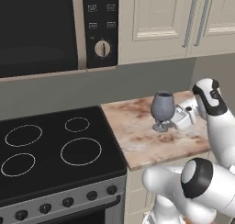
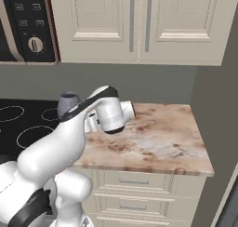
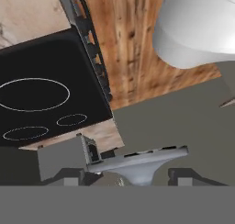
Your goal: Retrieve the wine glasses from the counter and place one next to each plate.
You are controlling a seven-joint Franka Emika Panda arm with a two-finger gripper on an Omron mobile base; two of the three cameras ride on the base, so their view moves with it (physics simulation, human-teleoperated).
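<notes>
A glossy black glass stovetop (image 1: 55, 149) with white ring outlines fills the lower left of the left base view. Right of it lies the beige, reddish-veined marble counter (image 1: 142, 138). At centre right is the opaque blue-grey goblet (image 1: 162, 109), round-bowled and short-stemmed, its foot clear of the counter. The white gripper (image 1: 173, 119) is clamped on its stem.
</notes>
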